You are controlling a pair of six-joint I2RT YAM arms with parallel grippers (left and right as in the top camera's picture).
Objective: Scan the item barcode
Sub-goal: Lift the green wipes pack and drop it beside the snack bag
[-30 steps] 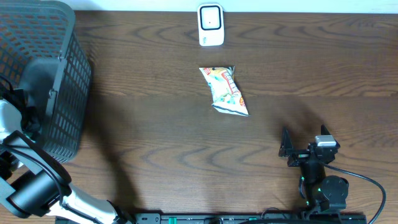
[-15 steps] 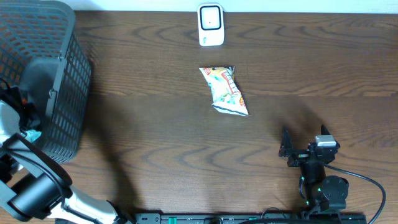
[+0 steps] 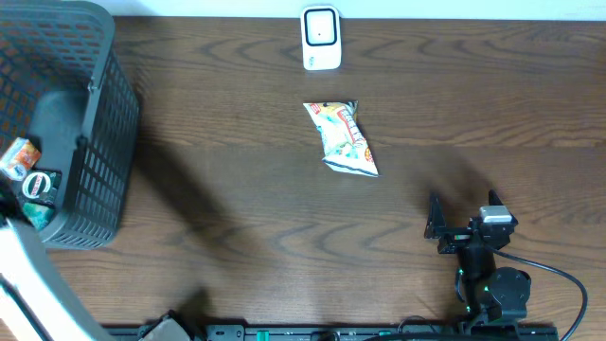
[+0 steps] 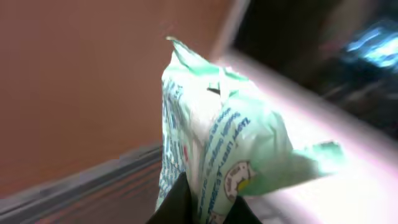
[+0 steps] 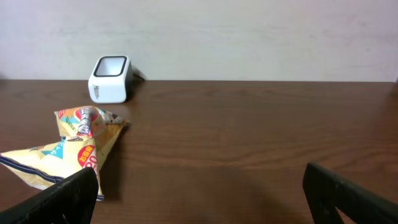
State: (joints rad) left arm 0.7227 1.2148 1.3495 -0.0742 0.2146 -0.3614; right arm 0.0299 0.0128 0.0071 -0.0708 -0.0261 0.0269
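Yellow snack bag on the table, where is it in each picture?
Overhead: the yellow snack bag lies near the middle, just below the white scanner.
Left wrist: not in it; only a pale green packet pinched by the left gripper.
Right wrist: lower left, in front of the scanner.
Shared landmark: the white scanner, seen in the overhead and right wrist views.

Overhead straight down, right wrist low toward shared scanner [image 5: 111, 79], left wrist close-up
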